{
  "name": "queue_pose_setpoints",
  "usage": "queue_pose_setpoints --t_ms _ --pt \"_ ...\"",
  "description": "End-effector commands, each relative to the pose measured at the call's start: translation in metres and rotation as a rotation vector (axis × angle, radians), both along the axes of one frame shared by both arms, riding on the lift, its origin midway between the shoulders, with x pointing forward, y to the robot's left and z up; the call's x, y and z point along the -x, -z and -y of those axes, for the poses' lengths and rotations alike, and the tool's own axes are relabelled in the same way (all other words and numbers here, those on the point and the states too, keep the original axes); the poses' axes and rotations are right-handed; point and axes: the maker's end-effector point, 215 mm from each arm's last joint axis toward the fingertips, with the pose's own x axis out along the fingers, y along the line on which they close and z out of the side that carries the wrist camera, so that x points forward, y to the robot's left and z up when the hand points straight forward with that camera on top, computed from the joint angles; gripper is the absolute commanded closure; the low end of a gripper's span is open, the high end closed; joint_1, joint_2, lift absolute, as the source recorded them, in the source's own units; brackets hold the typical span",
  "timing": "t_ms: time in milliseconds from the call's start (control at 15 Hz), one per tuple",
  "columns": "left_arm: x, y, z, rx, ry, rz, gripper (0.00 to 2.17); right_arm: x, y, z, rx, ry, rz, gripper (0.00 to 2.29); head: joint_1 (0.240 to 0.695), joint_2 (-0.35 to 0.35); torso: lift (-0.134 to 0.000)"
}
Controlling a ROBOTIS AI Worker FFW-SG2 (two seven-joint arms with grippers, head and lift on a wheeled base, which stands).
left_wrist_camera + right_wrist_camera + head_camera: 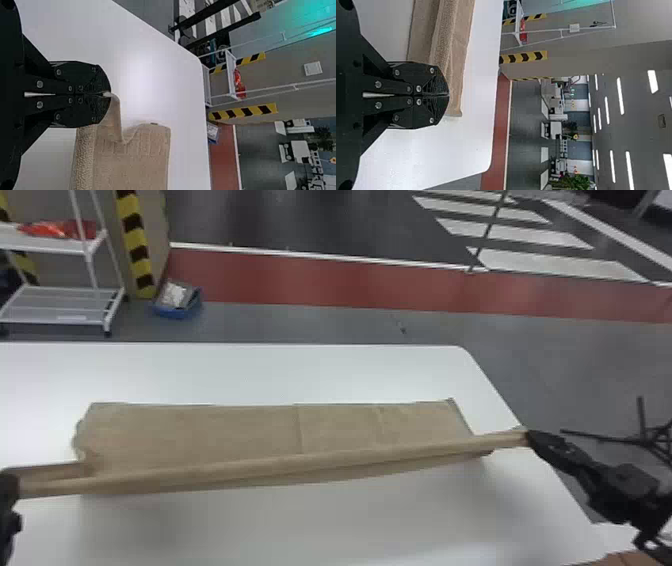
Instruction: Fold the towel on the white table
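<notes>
Towel, beige textured cloth (200, 432), lying across smooth white surface (250, 372), its six-o'clock edge stretched between my black two-fingered grippers: left gripper (11, 485) closed on its nine-o'clock end, right gripper (531, 437) closed on its three-o'clock end.

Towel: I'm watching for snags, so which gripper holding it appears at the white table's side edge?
The right gripper: in the head view its fingertips line up with the table's right edge; the left gripper has tabletop beside it.
</notes>
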Motion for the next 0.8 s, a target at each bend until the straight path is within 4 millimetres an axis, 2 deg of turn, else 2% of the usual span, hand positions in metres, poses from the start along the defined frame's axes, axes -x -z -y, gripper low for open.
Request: queue_pose_setpoints --t_ms 0,67,133,400,600,733 --pt "-0.027 -0.017 0.01 -0.026 0.01 0.03 1.75 -0.028 -0.002 -0.001 -0.008 0.002 -0.015 1.2 0.695 -0.216 -0.123" --pt "-0.035 -0.015 0.012 -0.032 0.012 0.027 1.71 -0.038 0.003 0.002 -0.027 0.015 -0.037 1.2 0.695 -0.215 -0.123" --pt "-0.051 -0.008 0.012 -0.028 0.01 0.016 1.7 -0.056 0.006 -0.003 -0.024 0.006 -0.051 1.2 0.695 -0.214 -0.123" --pt "-0.111 0.009 0.018 -0.018 0.003 -0.018 1.7 -0.101 0.02 -0.016 -0.006 0.0 -0.091 1.2 0.695 -0.195 -0.123" --pt "-0.143 0.022 0.012 -0.018 -0.011 -0.026 1.7 -0.125 0.026 -0.03 0.016 -0.011 -0.112 1.2 0.695 -0.167 -0.123" --pt "-0.156 0.029 0.005 -0.022 -0.03 -0.021 1.7 -0.133 0.028 -0.028 0.007 0.004 -0.115 1.2 0.695 -0.153 -0.123"
